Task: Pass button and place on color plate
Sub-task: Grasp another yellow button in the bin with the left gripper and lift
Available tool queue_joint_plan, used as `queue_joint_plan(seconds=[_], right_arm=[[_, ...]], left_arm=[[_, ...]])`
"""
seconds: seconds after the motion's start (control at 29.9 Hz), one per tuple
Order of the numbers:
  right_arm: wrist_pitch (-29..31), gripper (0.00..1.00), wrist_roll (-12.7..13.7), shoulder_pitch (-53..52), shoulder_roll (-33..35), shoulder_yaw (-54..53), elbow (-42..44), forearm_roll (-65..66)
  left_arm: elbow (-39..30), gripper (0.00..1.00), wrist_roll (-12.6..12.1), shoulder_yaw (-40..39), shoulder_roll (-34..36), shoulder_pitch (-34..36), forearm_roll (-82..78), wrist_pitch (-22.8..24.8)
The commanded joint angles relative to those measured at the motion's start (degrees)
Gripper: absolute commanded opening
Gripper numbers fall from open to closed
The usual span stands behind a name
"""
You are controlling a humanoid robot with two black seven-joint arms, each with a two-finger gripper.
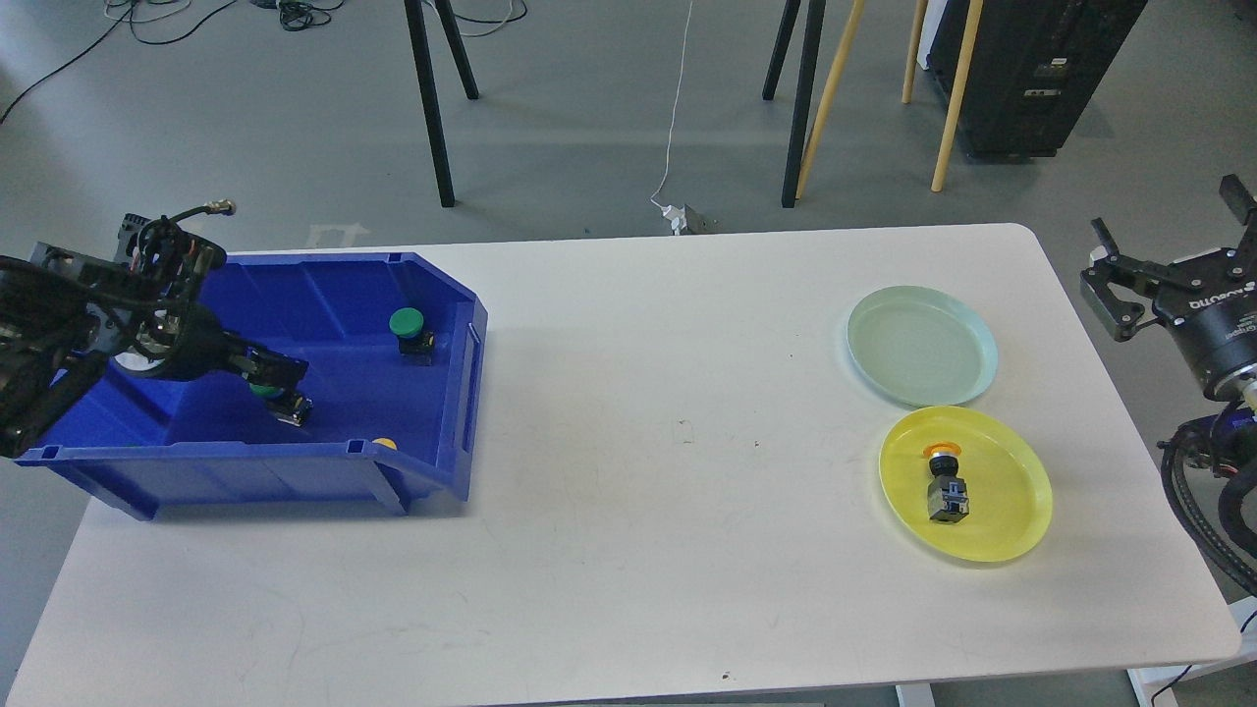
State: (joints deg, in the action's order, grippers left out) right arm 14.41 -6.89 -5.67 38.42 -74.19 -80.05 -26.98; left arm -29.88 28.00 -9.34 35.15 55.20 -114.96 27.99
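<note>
My left gripper (278, 381) is inside the blue bin (447, 295) at the left. It is open above a green-capped button (265, 391), whose dark body lies at the lower right of the fingers. A second green button (409, 331) stands at the bin's back right. A yellow cap (385, 444) peeks over the bin's front wall. The pale green plate (921, 344) is bare. The yellow plate (1002, 511) holds an orange-capped button (945, 483) lying on its side. My right gripper (1169, 245) is open and empty, beyond the table's right edge.
The white table (628, 511) carries the bin at the left and both plates at the right. Chair and easel legs (432, 108) stand on the floor behind the table. A black cabinet (1031, 69) stands at the back right.
</note>
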Motion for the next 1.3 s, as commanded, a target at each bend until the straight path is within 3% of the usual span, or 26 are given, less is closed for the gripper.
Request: queue_joint_plan(seconds=[0.0, 0.17, 0.33, 0.53, 0.67, 0.77, 0.87, 0.97, 1.14, 1.27], right_arm=[[0.1, 1.0, 0.0, 0.1, 0.0, 0.0, 0.1, 0.0], [0.2, 1.0, -0.1, 0.0, 0.0, 0.0, 0.0, 0.0], [0.2, 1.0, 0.0, 0.1, 0.0, 0.0, 0.1, 0.0], [0.2, 1.0, 0.0, 0.6, 0.0, 0.0, 0.1, 0.0], [0.2, 1.0, 0.0, 0.9, 0.0, -0.1, 0.1, 0.0], [0.2, 1.0, 0.0, 1.1, 0.0, -0.1, 0.1, 0.0], [0.2, 1.0, 0.0, 1.3, 0.0, -0.1, 0.1, 0.0], [0.1, 1.0, 0.0, 1.4, 0.0, 0.0, 0.1, 0.1], [0.1, 1.0, 0.0, 1.8, 0.0, 0.1, 0.1, 0.5], [-0.3, 1.0, 0.0, 0.7, 1.1, 2.8, 0.2, 5.2]], left_arm=[[1.8, 0.95, 0.0, 1.4, -0.5, -0.1, 0.1, 0.0], [3.0, 0.94, 0.0, 2.0, -1.2, -0.1, 0.4, 0.0], [3.3, 0.73, 0.0, 2.0, -1.6, -0.1, 0.3, 0.0], [5.2, 0.7, 0.0, 2.0, -3.2, -1.0, 0.3, 0.0], [5.7, 0.61, 0.0, 2.3, -3.8, -1.2, 0.3, 0.0], [5.7, 0.43, 0.0, 2.9, -3.7, -1.3, 0.3, 0.0], [5.6, 0.1, 0.0, 2.9, -3.2, -1.2, 0.3, 0.0], [4.9, 0.06, 0.0, 2.1, -3.2, -0.4, 2.4, 0.0], [-1.2, 0.06, 0.0, 2.6, 1.9, 4.7, 9.7, 0.0], [-16.7, 0.06, 0.0, -0.3, 11.9, 9.0, 18.2, 0.0]])
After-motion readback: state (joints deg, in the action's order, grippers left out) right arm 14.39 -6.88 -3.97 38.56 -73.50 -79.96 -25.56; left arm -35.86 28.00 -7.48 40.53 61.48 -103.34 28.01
